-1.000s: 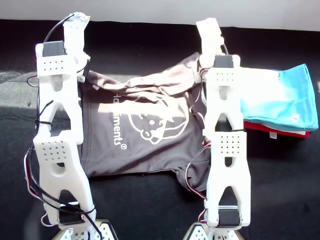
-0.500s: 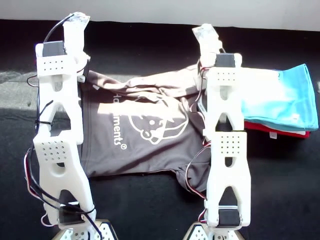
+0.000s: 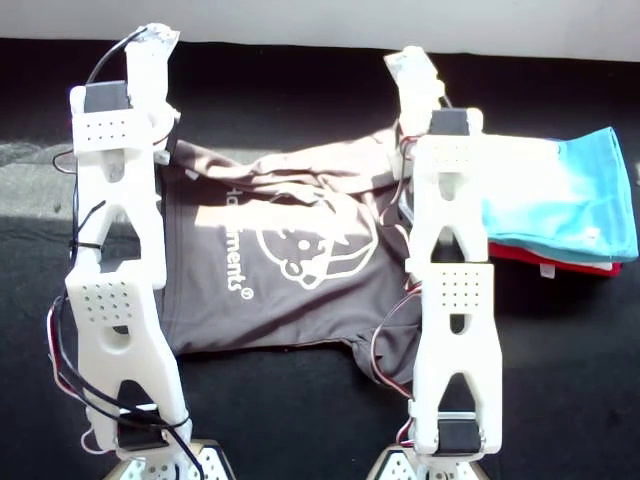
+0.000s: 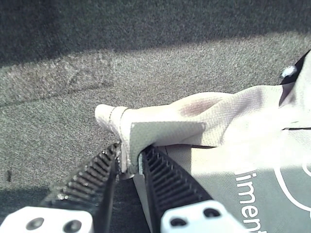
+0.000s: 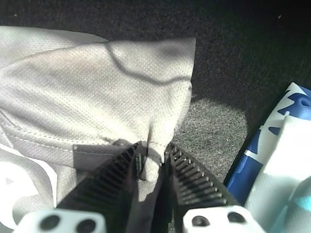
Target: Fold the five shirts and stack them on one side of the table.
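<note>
A grey T-shirt with a white cartoon print lies spread on the black table between the two arms, its far edge rumpled and partly folded over. The left gripper is at the shirt's 10 o'clock corner, its ridged jaws nearly closed and pinching a bunched fold of the pale fabric. The right gripper is at the 1 o'clock corner, its jaws likewise narrowed onto a pinch of the shirt's edge. At 3 o'clock from the grey shirt sits a stack of folded shirts, a light blue shirt on top and a red shirt showing beneath.
</note>
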Controlling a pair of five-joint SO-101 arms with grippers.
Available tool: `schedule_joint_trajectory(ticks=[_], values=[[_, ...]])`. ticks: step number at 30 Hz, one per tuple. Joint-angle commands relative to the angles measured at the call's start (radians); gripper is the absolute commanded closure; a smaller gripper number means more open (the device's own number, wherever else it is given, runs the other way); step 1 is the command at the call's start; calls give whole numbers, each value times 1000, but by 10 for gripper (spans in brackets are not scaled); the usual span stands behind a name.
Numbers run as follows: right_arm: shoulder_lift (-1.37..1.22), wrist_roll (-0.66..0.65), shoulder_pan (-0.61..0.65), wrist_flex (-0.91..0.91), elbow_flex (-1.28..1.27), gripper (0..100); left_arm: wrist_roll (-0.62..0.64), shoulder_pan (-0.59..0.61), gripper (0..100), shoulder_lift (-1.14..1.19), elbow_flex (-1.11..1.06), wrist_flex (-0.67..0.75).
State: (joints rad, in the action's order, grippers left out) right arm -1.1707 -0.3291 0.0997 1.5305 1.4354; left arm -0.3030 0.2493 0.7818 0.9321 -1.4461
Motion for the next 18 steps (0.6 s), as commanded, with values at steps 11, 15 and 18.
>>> schedule_joint_trajectory(ticks=[11,15,18], values=[[8,28,-12,-10,1,865,-8,-10,987,-10,38,12],[5,28,-10,-10,-1,865,-8,-10,987,-10,38,12],[-24,28,-7,-12,2,865,-8,-10,987,-10,38,12]])
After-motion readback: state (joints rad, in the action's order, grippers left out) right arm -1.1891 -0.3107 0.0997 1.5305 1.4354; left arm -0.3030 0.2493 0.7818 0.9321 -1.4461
